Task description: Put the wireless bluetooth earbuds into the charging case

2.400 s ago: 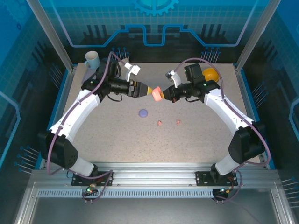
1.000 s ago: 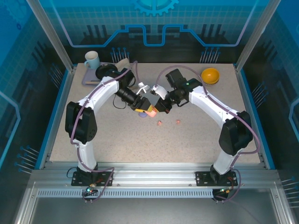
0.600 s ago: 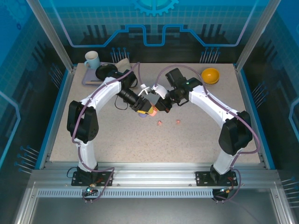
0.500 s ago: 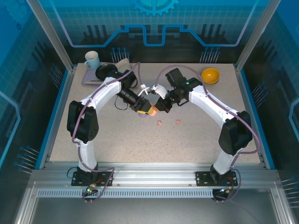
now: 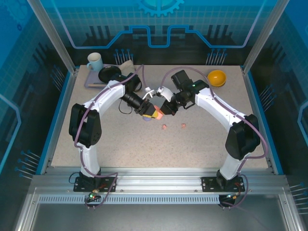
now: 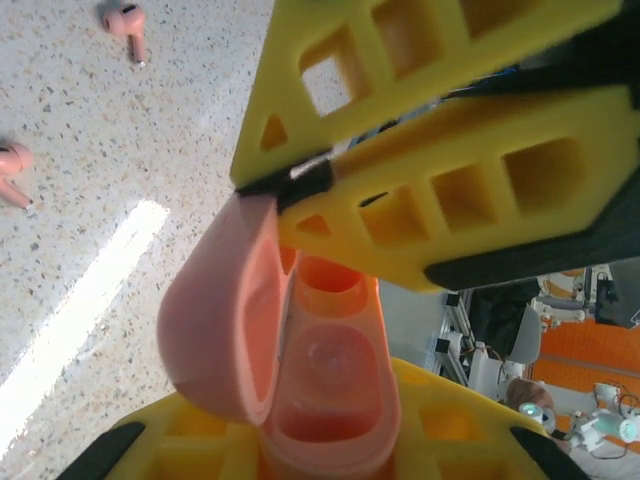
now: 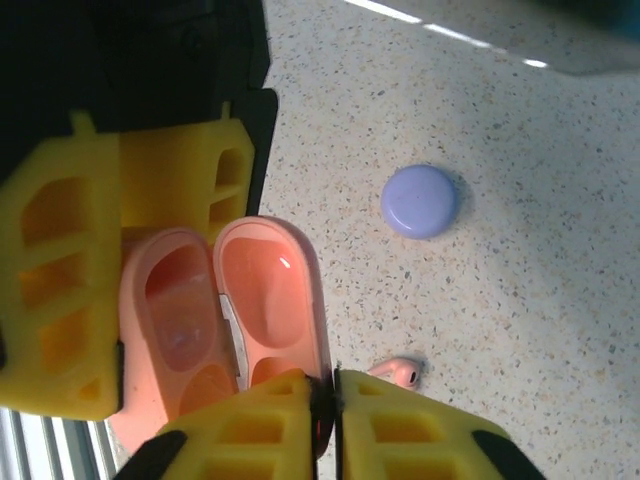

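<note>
**Table and arms.** A speckled table [image 5: 96, 139] is shown, with both arms brought together over its middle.

**Grippers.** The left gripper [image 5: 147, 111] is clamped on the body of the pink charging case [image 5: 156, 114], which is held over the table between the two grippers. The fingers of the right gripper [image 5: 161, 109] are drawn almost together on what appears to be the rim of the hinged lid [image 7: 270, 300], so the case is held open.

**Smaller objects.** A closed purple case [image 7: 420, 200] lies on the table just beside the held case. Two salmon-pink earbuds [image 5: 164, 127] [image 5: 183, 125] lie near each other on the table, apart from the case, on the side nearer the arm bases.

**Progress.** Opening is judged done. Both wells are empty and no earbud is held, so every insertion is left. One gripper must be freed first.

**Views compared.** The empty wells are revealed by the two wrist views. The spacing between earbuds and case is given by the overhead view. The purple case, partly covered overhead, is seen whole from the right wrist.
</note>
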You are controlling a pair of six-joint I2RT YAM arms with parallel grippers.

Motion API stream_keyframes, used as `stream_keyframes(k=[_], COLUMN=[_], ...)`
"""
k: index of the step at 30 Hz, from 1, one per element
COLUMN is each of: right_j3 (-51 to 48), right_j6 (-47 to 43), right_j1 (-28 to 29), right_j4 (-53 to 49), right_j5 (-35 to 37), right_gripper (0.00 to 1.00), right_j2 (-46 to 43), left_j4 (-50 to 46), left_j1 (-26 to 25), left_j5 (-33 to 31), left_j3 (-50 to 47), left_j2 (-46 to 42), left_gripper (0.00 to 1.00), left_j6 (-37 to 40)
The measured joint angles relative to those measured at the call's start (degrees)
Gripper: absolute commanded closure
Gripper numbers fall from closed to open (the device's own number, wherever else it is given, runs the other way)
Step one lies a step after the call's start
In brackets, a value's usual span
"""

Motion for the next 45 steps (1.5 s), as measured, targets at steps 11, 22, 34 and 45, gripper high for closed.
stream_keyframes(k=[11, 22, 34, 45], right_j3=[-11.3, -19.7, -20.2, -12.8], right_j6=[13.0, 36.9, 57.3, 67.0], right_j1=[-11.1, -10.4, -2.1, 5.8], right_j4=[3.4, 8.0, 7.5, 5.5], right_j5=[-0.5, 5.0, 20.8, 30.9], right_gripper=[0.42, 0.40, 0.39, 0.39], right_j2=[-18.6, -24.0, -18.8, -3.1], left_j4=[16.2, 53.5, 90.6, 111.0], left_j1=[0.0, -5.2, -18.2, -20.3], left_j5=[-3.8, -23.8, -50.1, -66.7], left_j3=[-10.9, -36.1, -57.5, -65.5], left_j2=[-15.5, -43.0, -50.1, -46.3], left_gripper=[1.00, 1.00, 1.00, 1.00], left_j6=[-8.4, -19.9, -13.4, -9.7])
